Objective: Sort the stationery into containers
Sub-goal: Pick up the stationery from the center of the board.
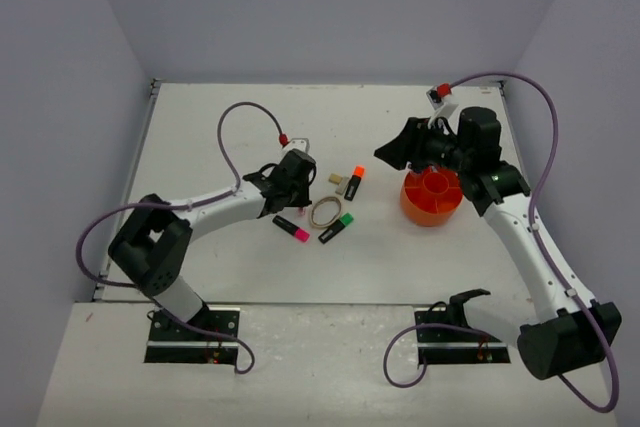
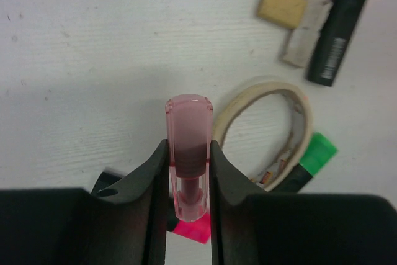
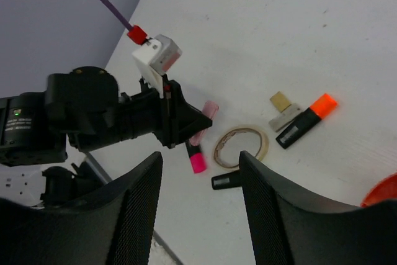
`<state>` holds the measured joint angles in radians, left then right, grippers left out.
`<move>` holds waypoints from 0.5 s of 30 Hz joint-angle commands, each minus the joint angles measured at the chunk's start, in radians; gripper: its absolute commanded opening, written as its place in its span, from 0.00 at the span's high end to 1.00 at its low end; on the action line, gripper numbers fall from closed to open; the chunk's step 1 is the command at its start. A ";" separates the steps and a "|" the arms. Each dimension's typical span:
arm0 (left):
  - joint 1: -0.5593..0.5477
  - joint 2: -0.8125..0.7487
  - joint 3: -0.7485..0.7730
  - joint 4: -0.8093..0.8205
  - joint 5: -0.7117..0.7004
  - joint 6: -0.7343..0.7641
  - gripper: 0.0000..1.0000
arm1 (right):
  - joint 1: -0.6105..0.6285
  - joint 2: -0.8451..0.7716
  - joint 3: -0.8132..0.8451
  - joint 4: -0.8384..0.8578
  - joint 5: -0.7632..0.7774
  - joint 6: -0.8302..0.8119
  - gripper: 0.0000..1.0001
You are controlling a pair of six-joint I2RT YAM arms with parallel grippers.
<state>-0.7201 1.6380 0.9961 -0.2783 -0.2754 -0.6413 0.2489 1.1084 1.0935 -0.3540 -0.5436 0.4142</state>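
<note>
The left gripper is closed narrowly on the pastel pink highlighter, whose long axis runs along the fingers with its rounded cap jutting past the tips, roughly toward the far side. The roll of masking tape lies just to its right and a pink-ended black highlighter sits beneath it, while bare table opens to the left and far side. The right gripper hangs with its jaws parted and nothing between them, by the far left rim of the orange pot, which stands apart from the table's right edge.
</note>
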 commanded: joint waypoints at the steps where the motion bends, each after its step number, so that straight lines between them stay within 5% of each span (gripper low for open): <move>1: -0.006 -0.161 -0.044 0.203 0.089 0.098 1.00 | 0.005 0.063 -0.003 0.076 -0.163 0.085 0.45; 9: -0.054 -0.395 -0.221 0.559 0.464 0.224 1.00 | 0.117 0.173 0.008 0.119 -0.184 0.087 0.45; 15: -0.065 -0.445 -0.246 0.633 0.515 0.226 1.00 | 0.198 0.235 0.029 0.077 -0.099 0.078 0.49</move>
<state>-0.7786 1.2346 0.7644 0.2122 0.1495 -0.4576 0.4067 1.3127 1.0863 -0.2787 -0.6846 0.4896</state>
